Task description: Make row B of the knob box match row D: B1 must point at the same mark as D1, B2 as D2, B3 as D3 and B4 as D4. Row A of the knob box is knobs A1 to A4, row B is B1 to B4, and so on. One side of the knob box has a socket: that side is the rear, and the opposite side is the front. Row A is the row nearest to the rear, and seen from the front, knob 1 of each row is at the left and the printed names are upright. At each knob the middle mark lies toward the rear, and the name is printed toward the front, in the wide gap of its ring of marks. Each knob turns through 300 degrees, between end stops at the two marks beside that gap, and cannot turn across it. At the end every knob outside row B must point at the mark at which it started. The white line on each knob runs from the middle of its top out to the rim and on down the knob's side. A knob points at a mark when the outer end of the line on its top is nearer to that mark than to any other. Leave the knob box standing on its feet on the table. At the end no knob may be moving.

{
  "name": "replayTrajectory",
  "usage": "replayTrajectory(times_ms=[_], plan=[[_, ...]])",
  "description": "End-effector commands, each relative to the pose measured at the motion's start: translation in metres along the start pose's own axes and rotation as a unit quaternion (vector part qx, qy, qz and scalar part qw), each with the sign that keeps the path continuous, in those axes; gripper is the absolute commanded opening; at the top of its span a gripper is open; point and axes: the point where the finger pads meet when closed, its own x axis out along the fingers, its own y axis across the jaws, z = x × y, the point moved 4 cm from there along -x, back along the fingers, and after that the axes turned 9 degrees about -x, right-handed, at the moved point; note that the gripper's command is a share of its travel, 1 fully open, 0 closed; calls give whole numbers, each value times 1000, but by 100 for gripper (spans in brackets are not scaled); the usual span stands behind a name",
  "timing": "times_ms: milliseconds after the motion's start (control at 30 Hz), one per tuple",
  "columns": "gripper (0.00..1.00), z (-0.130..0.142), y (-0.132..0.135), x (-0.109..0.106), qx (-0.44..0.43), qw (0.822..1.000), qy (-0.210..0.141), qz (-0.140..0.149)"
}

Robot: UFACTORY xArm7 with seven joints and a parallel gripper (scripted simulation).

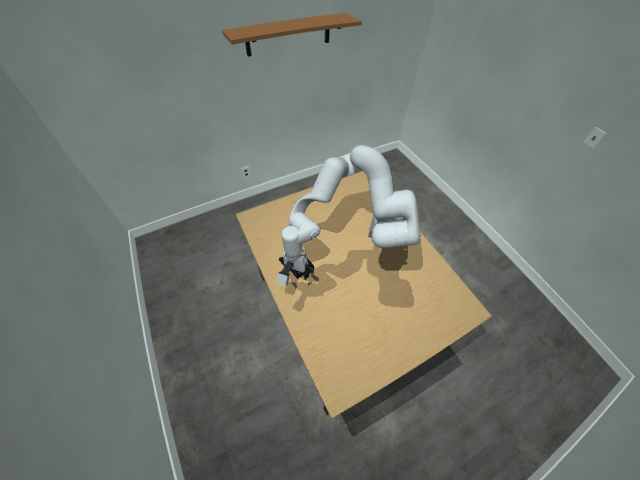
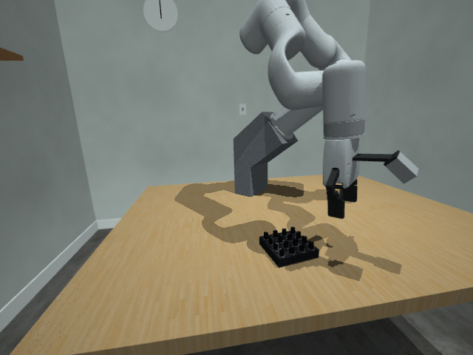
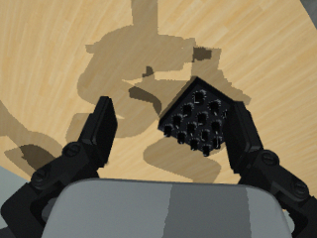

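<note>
Top view: arm reaches across tabletop toward its left long edge; tool sits a little inside that edge, hiding knob box.

Exterior view: knob box stands flat on tabletop, in arm's shadow, right of middle. Tool hangs above and slightly beyond box, apart from it, fingers spread wide, nothing held.

Wrist view: knob box lies below, nearer right finger; left finger well apart. Knob lines too small to read.
</note>
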Motion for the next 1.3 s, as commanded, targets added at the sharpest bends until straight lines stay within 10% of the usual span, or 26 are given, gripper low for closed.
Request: replayTrajectory(times_ms=[0, 1267], plan=[[100, 2, 3, 1, 9, 1000, 0, 4], [100, 50, 22, 17, 130, 991, -9, 23]])
